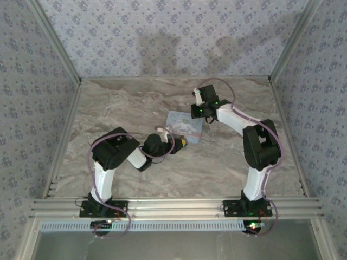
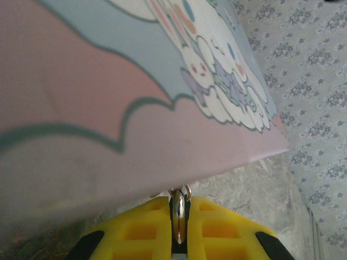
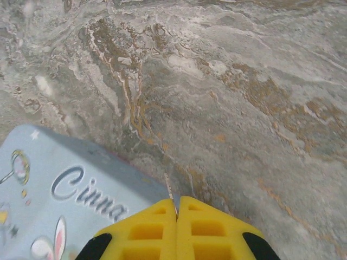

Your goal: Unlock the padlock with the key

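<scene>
My left gripper (image 2: 179, 201) is shut on the padlock (image 2: 178, 210), a tiny shiny metal piece with dark sides and a small ring, seen edge-on between the yellow fingers. It sits right against the edge of the pale blue and pink cartoon tin (image 2: 135, 81). In the top view the left gripper (image 1: 183, 142) is at the tin's (image 1: 187, 123) near left edge. My right gripper (image 3: 177, 201) is shut on the key (image 3: 169, 187), a thin pale sliver poking out past its fingertips, just off the tin's (image 3: 65, 200) corner. From above, the right gripper (image 1: 197, 112) hovers at the tin's far right corner.
The marble-patterned table (image 1: 135, 103) is walled on three sides by patterned panels. An aluminium rail (image 1: 173, 206) runs along the near edge by the arm bases. Open tabletop (image 3: 244, 97) lies beyond the right gripper.
</scene>
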`<control>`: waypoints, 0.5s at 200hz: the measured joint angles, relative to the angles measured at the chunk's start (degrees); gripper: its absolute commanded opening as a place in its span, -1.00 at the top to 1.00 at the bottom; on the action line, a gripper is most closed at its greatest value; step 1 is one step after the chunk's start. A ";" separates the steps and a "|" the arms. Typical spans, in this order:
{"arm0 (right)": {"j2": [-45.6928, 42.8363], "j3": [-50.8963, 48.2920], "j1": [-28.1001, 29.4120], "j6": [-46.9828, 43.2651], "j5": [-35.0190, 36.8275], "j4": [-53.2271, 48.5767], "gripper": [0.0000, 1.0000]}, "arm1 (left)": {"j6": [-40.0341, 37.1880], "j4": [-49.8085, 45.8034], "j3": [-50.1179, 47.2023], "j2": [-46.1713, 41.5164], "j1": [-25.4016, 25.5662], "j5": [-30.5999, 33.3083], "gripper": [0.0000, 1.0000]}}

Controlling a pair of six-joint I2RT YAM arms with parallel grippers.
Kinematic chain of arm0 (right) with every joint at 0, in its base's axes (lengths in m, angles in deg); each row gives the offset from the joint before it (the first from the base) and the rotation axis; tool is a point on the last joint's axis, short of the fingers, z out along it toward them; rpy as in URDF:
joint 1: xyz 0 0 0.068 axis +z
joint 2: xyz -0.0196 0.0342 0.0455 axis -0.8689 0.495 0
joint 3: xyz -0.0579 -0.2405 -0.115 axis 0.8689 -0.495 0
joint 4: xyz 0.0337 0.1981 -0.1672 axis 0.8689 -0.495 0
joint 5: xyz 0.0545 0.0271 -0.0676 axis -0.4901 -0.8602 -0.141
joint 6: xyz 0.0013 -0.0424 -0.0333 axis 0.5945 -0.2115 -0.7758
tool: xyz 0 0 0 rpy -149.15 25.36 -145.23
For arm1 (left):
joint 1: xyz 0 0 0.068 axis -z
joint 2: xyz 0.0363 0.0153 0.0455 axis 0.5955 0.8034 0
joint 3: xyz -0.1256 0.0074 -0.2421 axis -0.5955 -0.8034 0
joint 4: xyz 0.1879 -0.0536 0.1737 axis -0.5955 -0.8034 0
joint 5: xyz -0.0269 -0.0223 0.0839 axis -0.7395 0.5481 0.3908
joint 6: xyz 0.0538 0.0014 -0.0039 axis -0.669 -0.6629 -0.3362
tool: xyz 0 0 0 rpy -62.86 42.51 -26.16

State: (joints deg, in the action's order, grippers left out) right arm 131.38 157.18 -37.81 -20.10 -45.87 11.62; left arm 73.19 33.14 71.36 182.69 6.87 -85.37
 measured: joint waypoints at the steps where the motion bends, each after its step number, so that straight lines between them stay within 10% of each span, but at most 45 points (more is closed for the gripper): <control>1: -0.15 -0.11 -0.07 0.07 -0.11 -0.02 1.00 | 0.20 -0.15 0.07 -0.07 -0.04 -0.09 0.98; 100: -35.50 -27.67 -8.76 9.66 -16.41 8.68 1.00 | 4.31 -18.05 5.16 -7.58 -0.72 -0.81 1.00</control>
State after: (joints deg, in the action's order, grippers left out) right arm 95.88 129.51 -46.57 -10.44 -62.29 20.30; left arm 77.49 15.08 76.52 175.11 6.15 -86.18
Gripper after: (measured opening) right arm 0.060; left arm 0.102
